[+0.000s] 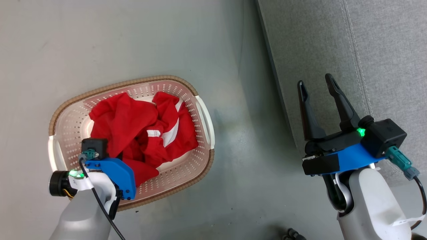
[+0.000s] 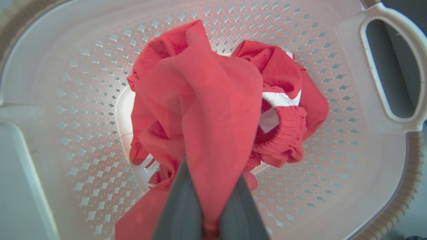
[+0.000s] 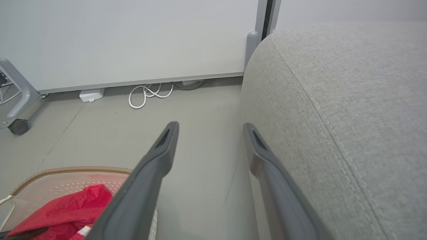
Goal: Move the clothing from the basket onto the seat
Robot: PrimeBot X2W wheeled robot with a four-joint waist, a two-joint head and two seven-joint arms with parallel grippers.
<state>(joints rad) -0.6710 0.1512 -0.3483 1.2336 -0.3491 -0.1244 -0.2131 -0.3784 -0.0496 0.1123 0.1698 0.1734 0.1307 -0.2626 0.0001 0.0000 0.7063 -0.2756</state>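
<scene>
All clothing (image 1: 140, 133) in basket (image 1: 110, 88) — left gripper (image 2: 213, 196) pinching, seat (image 1: 333, 40) alongside

- The grey floor (image 1: 133, 40) is shining a little under the light.
- A pale wall (image 3: 133, 40) is standing at the far end of the floor.
- A white cord (image 3: 146, 95) is lying in loops on the floor, right by the wall.
- A small white box (image 3: 90, 95) is sitting near that cord.
- A dark cord (image 3: 190, 85) is peeking out beside the white one.
- A grey leg (image 3: 16, 83) is slanting down to a little dark wheel (image 3: 19, 127) that is resting on the floor.
- A short grey post (image 3: 252, 46) is standing against the wall.
</scene>
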